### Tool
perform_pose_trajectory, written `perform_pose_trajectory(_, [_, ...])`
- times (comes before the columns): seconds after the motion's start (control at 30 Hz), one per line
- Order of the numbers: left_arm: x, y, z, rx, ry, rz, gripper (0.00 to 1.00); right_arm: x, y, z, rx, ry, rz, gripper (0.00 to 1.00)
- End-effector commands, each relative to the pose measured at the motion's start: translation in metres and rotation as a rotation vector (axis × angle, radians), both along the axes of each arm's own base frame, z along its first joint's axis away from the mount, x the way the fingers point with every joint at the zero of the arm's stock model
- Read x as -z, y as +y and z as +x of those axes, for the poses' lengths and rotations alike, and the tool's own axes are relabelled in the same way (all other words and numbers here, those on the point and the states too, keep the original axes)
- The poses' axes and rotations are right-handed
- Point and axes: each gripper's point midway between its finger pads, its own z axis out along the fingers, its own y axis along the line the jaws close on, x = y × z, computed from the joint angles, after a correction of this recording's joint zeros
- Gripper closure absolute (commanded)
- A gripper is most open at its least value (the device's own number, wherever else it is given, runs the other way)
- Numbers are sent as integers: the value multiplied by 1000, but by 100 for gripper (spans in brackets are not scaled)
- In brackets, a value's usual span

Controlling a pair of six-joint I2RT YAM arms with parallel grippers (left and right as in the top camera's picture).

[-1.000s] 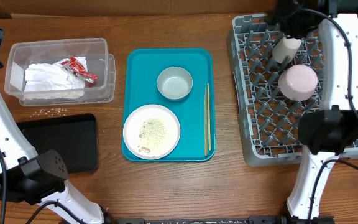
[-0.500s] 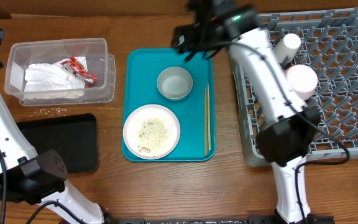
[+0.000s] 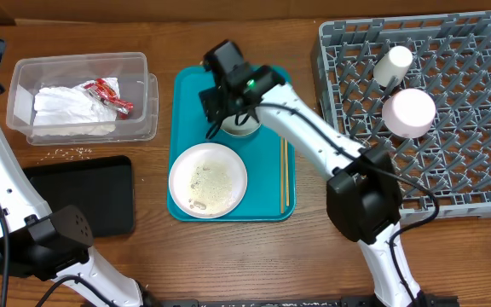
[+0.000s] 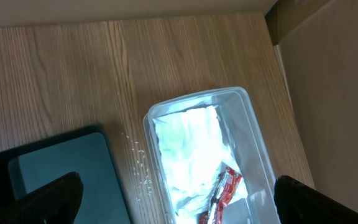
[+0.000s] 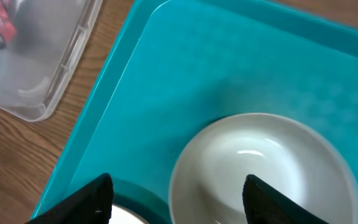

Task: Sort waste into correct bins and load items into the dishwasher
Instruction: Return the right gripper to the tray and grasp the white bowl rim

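One tub, one black tray, one teal tray, one rack, one plate, one grey bowl, one pale bowl, one cup, two chopsticks, one wrapper

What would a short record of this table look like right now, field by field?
teal tray: grey bowl, white plate with food scraps, chopsticks
clear tub: crumpled napkins, red-and-white wrapper
dish rack: white cup, small pale bowl upside down
black tray: beside loose rice scraps on the table
right gripper: open, over the grey bowl's rim
left gripper: open, above the clear tub
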Motion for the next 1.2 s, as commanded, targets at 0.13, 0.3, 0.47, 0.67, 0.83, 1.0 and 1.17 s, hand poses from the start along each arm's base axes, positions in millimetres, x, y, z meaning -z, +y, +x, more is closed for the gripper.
perform_pose_trajectory(0.13, [3,1,2,4,16,9,0,16,2,-2,16,-32,-30,33])
perform_pose_trajectory(0.3, [3,1,2,4,16,9,0,32,1,-1,23,-20,-52,39])
perform_pose_trajectory(0.47, [3,1,2,4,16,10,0,39,0,-3,51,6,-45,48])
perform_pose_trajectory(0.67, [3,1,2,4,16,9,0,49,1,-6,60,30,-47,51])
perform_pose_trajectory(0.83, [3,1,2,4,16,9,0,69,-1,-12,72,71,-73,53])
perform_pose_trajectory(1.0, [3,1,2,4,16,9,0,74,-2,-13,73,77,-83,59])
perform_pose_trajectory(1.17, [3,1,2,4,16,9,0,73,-2,-12,74,76,-81,61])
